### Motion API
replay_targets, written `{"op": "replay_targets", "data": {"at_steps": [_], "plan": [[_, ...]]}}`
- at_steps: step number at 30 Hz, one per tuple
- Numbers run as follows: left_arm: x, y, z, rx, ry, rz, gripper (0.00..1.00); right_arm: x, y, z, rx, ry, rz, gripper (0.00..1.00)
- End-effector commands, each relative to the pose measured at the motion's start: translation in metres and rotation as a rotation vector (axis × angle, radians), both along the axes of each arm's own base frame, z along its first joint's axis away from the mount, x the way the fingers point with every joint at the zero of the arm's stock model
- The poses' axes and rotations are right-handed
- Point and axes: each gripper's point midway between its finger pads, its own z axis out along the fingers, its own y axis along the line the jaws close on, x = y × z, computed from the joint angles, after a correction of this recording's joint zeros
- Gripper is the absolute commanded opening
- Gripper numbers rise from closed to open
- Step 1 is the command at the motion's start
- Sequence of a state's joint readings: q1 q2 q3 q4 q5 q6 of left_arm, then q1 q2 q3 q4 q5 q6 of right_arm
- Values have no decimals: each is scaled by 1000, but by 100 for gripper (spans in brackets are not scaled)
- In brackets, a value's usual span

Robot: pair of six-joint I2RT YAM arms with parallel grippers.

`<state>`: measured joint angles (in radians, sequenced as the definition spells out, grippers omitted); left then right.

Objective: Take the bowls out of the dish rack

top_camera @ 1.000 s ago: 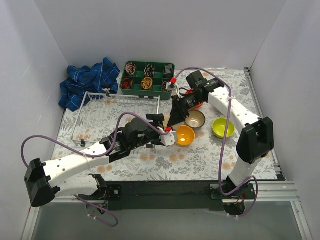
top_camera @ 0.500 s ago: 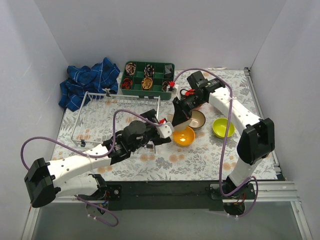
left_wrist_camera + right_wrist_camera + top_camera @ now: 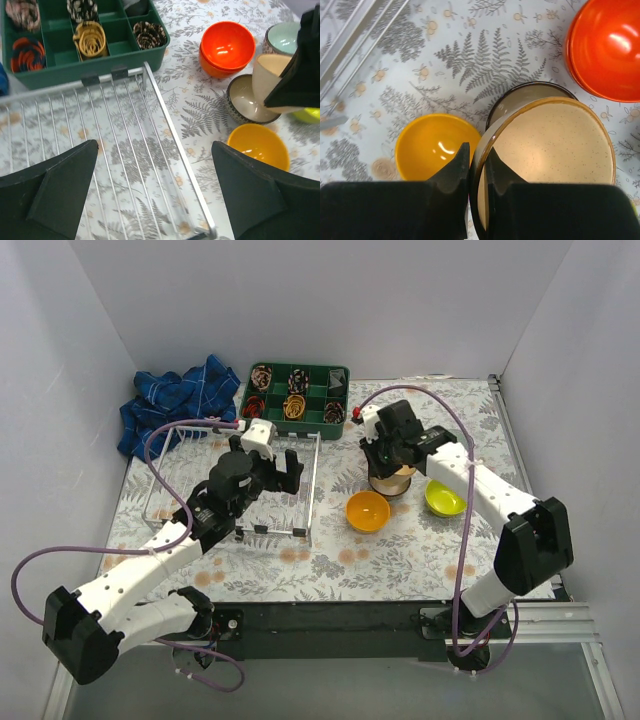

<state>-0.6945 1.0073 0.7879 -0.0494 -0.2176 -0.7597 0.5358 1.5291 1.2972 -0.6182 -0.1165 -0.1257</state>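
Moved since a second ago: left arm is back from beside the yellow-orange bowl (image 3: 368, 511) and now hangs over the dish rack (image 3: 240, 495); right arm has carried the beige bowl (image 3: 545, 150) from near the green tray (image 3: 295, 400) to above the dark brown bowl (image 3: 245, 100).
Left gripper (image 3: 155, 150): fingers spread wide with nothing between them, probably having let go of the beige bowl and swung back to check for another.
Right gripper (image 3: 477, 155): clamped on the beige bowl's near rim, one finger inside and one outside, which suits a thin wall.
Beige bowl: tilted, hanging just over the dark brown bowl, apparently to be nested there.
Dish rack: bare wires in the left wrist view, and no bowl shows in it from above.
Bowls on the table: red bowls (image 3: 226, 47) stacked, a pale teal-white bowl (image 3: 282, 37) beside them, a lime green bowl (image 3: 445, 497) to the right, all right of the rack.
Progress: judged nearly done, with only the beige bowl left to set down.
Risk: a rim pinch could let the tilted bowl swing or slip.
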Motion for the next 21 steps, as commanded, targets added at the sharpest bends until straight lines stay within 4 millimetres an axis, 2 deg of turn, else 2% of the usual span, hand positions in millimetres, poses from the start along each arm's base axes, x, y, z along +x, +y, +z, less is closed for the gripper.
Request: {"op": "replay_targets", "data": {"at_steps": [1,5,7,13,17,19,20,21], "plan": [[-5,5,4,-207,170,127,98,40,1,4,-50,-177,-217,1],[-8,8,19,-250,171,139,98,45,-4,-22,-71,-174,-327,2],[-9,13,18,-236,189,169,98,50,-7,-26,-67,-189,-382,3],[-9,23,15,-199,204,211,98,52,-14,-58,-98,-165,-462,13],[-10,24,13,-193,209,218,98,50,-16,-69,-107,-149,-484,28],[-9,25,11,-188,212,223,98,50,-15,-68,-100,-150,-495,32],[-9,25,12,-188,212,223,98,50,-15,-67,-97,-152,-502,39],[-9,25,10,-184,216,225,98,50,-15,-65,-94,-159,-507,41]]}}
